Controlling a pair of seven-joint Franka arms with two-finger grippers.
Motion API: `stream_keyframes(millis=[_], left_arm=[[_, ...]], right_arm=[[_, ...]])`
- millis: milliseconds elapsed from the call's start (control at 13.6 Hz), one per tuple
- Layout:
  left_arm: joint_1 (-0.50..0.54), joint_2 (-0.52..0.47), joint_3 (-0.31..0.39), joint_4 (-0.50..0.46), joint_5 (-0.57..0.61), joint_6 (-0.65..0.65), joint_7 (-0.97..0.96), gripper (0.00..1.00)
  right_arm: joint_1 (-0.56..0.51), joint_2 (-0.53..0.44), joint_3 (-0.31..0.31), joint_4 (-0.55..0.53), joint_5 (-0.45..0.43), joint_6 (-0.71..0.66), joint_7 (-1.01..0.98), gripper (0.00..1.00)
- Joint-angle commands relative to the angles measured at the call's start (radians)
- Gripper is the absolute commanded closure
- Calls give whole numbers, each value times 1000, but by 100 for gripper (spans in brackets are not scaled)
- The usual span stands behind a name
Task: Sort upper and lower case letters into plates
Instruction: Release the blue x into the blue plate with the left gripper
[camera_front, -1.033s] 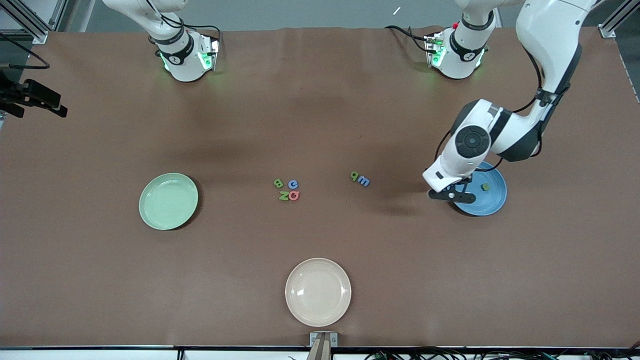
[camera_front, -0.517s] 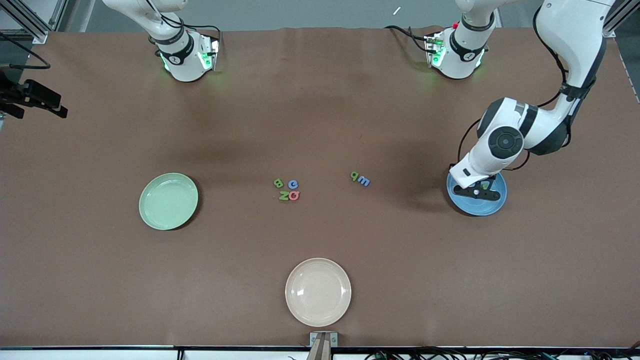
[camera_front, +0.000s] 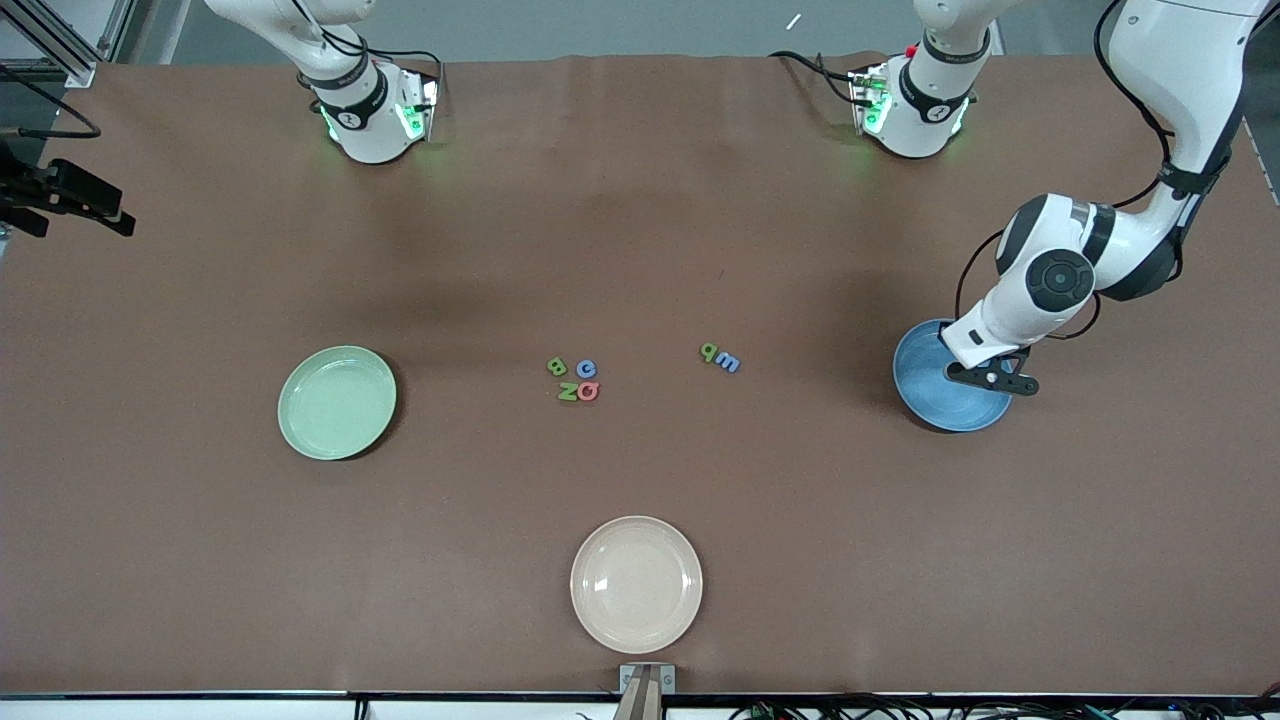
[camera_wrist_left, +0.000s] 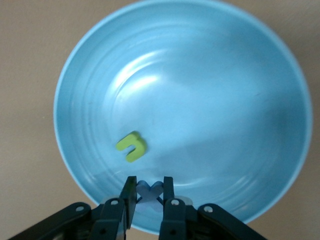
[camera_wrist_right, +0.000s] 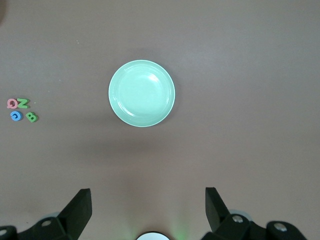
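Cream-white plate (camera_front: 636, 584): nearest the front camera, at the middle of the table's near edge, with nothing on it.
Brown table (camera_front: 640, 250): a plain mat covers it from end to end.
Pale green plate (camera_front: 337, 402): farther from the camera, toward the right arm's end of the table; the right wrist view shows it bare inside (camera_wrist_right: 142, 93).
Group of four letters (camera_front: 573, 380): mid-table, between the two coloured plates; a green Z (camera_front: 568, 392) and a pink-red O (camera_front: 588, 391) lie side by side, with a green B (camera_front: 557, 367) and a blue C (camera_front: 587, 369) just past them, farther from the camera. All four touch or nearly touch.
Pair of letters (camera_front: 720, 357): a green q (camera_front: 709, 351) and a blue m (camera_front: 729, 362) touching, nearer the blue plate than the group of four is.
Blue plate (camera_front: 925, 395): toward the left arm's end of the table; a green letter (camera_wrist_left: 131, 146) lies flat inside it.
Left gripper (camera_front: 992, 376): low over the blue plate, its jaws pinched tight on a small blue letter (camera_wrist_left: 149, 190), seen in the left wrist view between the fingertips (camera_wrist_left: 129, 192) above the plate's inner slope.
Right gripper (camera_wrist_right: 147, 200): at the left edge of the front view, high over the table beside the pale green plate, jaws spread wide and holding nothing; this arm waits.
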Motion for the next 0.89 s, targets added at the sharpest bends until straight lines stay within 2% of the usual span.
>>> stream_keyframes(millis=[0,369,517,590,664,812], left_arm=[[35,12,-8,-27,49,66,10,85],[38,32,-8,-24,49,88,9,84],[38,36,-8,-21,49,93,10,79],[37,34,-8,-21,49,93,10,73],[38,32,-8,-21,49,93,10,61],[37,28,-9,-15,49,93,12,10]], right_arm=[[-7,-11,7,-6,-4,2,-4,0],[-12,-11,5,-6,-4,-2,-4,0],[-10,-11,5,-6,-4,-2,-4,0],[-12,-11,4,-6,-4,-3,-4,0],[-12,-11,4,-4,-4,-3,-4,0],[-10,-11,4,-2,-4,-6,-3,0]])
